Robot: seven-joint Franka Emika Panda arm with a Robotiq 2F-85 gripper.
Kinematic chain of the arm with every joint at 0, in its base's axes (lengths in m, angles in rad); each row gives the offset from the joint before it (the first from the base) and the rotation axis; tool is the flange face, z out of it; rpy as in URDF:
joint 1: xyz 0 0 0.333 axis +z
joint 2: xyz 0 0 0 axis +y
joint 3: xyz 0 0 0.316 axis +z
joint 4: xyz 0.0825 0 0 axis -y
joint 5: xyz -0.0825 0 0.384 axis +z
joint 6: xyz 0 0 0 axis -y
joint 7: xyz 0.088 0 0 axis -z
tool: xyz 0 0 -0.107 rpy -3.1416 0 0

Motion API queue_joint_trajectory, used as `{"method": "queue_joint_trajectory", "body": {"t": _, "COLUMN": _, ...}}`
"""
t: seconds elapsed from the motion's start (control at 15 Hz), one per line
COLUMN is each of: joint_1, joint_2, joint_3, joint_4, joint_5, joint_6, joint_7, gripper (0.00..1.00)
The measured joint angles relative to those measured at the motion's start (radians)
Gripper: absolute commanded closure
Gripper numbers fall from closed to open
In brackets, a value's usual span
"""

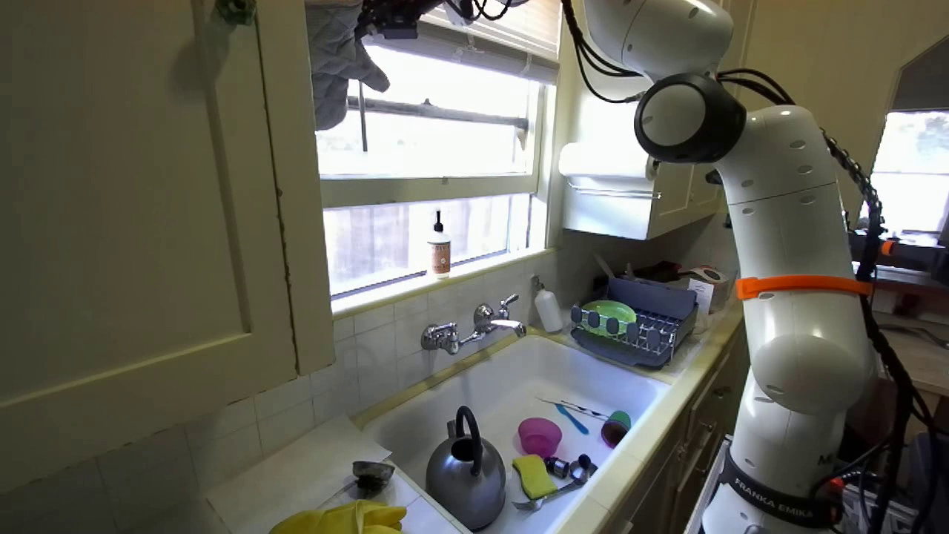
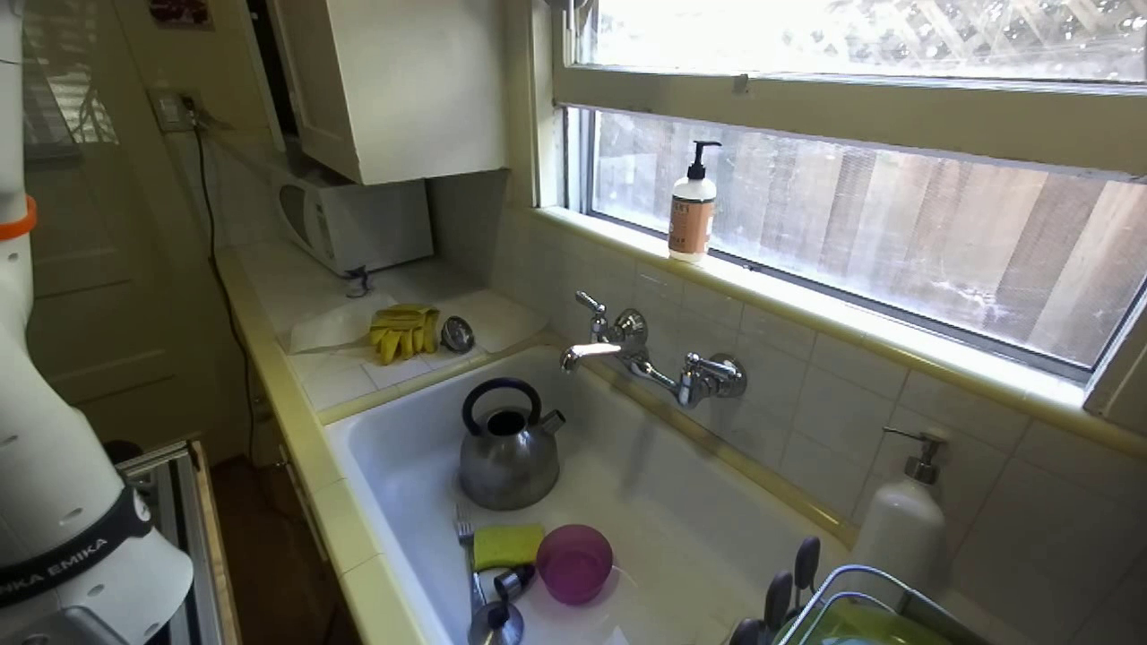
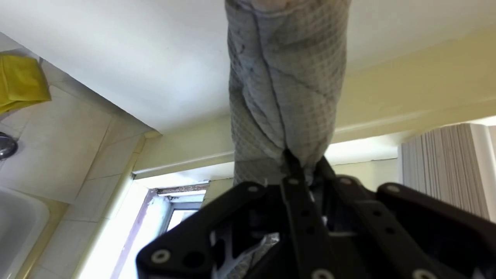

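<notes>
My gripper [image 3: 307, 164] is shut on a grey quilted oven mitt [image 3: 286, 77], pinching its fabric between the black fingertips. In an exterior view the gripper [image 1: 363, 28] is high up at the top edge. There the mitt [image 1: 337, 67] hangs in front of the window [image 1: 437, 141], beside the cabinet door [image 1: 133, 185]. Its upper part is cut off by the frame. In the wrist view the mitt reaches upward past a pale cabinet surface [image 3: 155, 69]. Neither the gripper nor the mitt shows in the exterior view with the microwave [image 2: 367, 219].
Below, the white sink [image 2: 717, 546] holds a kettle [image 2: 509, 466], a pink bowl [image 2: 574, 563], a yellow-green sponge [image 2: 508, 546] and utensils. Yellow gloves [image 2: 403, 331] lie on the counter. A soap bottle [image 1: 440, 252] stands on the windowsill. A dish rack [image 1: 645, 326] stands beyond the sink.
</notes>
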Motion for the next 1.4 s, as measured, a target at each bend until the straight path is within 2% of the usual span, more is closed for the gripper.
{"method": "queue_joint_trajectory", "body": {"t": 0.4, "joint_1": 0.000, "joint_2": 0.001, "joint_3": 0.000, "joint_4": 0.002, "joint_5": 0.000, "joint_6": -0.007, "joint_7": 0.007, "gripper": 0.97}}
{"method": "queue_joint_trajectory", "body": {"t": 0.93, "joint_1": -0.021, "joint_2": 0.035, "joint_3": 0.016, "joint_4": 0.065, "joint_5": 0.011, "joint_6": -0.158, "joint_7": 0.100, "gripper": 0.97}}
{"method": "queue_joint_trajectory", "body": {"t": 1.4, "joint_1": -0.034, "joint_2": 0.046, "joint_3": 0.021, "joint_4": 0.094, "joint_5": 0.031, "joint_6": -0.167, "joint_7": 0.107, "gripper": 0.97}}
